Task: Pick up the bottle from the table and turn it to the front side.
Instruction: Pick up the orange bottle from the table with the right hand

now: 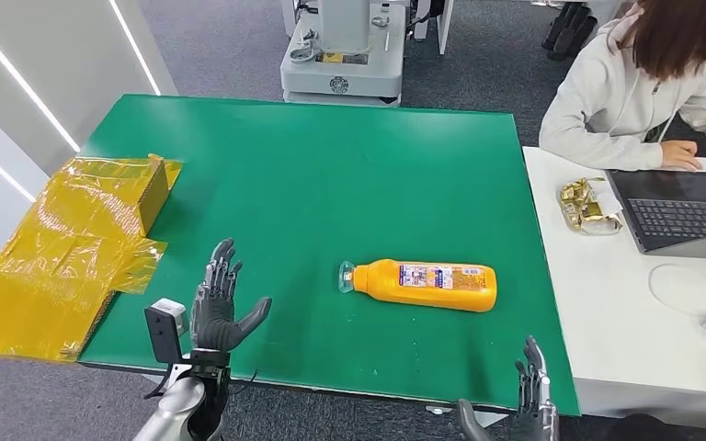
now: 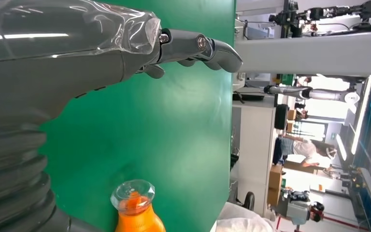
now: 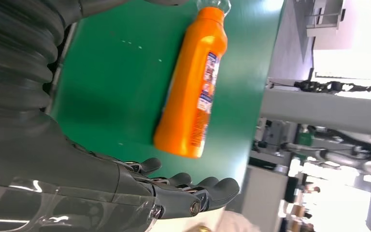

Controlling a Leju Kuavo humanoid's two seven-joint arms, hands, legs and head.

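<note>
On green table (image 1: 313, 165), orange bottle (image 1: 427, 284), sideways, clear-capped.

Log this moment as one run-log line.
bottle: lying on green table, untouched | left hand: open, holds nothing | right hand: open at near table edge | step: pick-up not yet done

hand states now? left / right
Left hand: open, holding nothing, over the green table.
Right hand: open, holding nothing, apart from the orange plastic bottle lying on its side.
</note>
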